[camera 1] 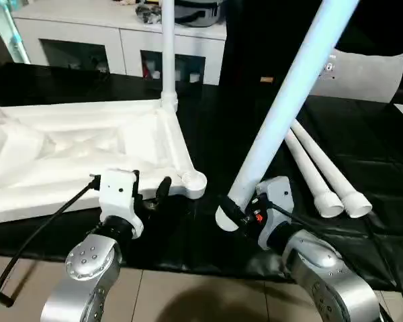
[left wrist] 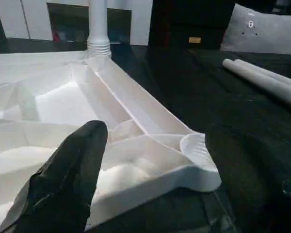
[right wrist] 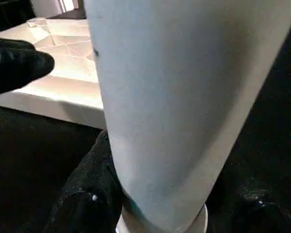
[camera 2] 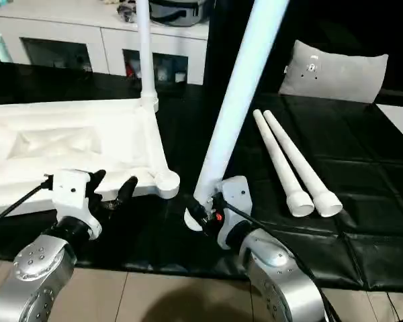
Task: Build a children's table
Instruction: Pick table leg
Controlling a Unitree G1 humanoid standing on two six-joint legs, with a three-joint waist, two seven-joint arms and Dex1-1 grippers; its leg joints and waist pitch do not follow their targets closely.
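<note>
The table top (camera 1: 87, 151) lay upside down on the black-covered work surface (camera 1: 363, 154), ribbed underside up, toward the surface's left side. One leg (camera 1: 168, 47) stood upright in the far corner socket. The near corner socket (camera 1: 191, 181) was empty, sitting close to the front edge of the surface.

The left gripper (camera 1: 151, 194) hovered at the top's near edge, just beside the empty socket. Its black fingers (left wrist: 68, 179) were spread apart with nothing between them; in the left wrist view one finger sat over the ribbed underside and the other lay past the corner, over the black cover.

The right gripper (camera 1: 245, 215) was clamped on the thick end of a second leg (camera 1: 289, 94). That leg tilted steeply, rising up and away to the right, its lower end low over the black cover near the front edge, just right of the empty socket and apart from it. In the right wrist view the leg stood between the black fingers (right wrist: 82, 194).

Two more legs (camera 1: 322, 171) lay side by side and touching on the right part of the surface, flared ends toward the front edge. A grey cushion (camera 1: 366, 74) rested at the far right. A white cabinet (camera 1: 114, 33) stood beyond the far edge.
</note>
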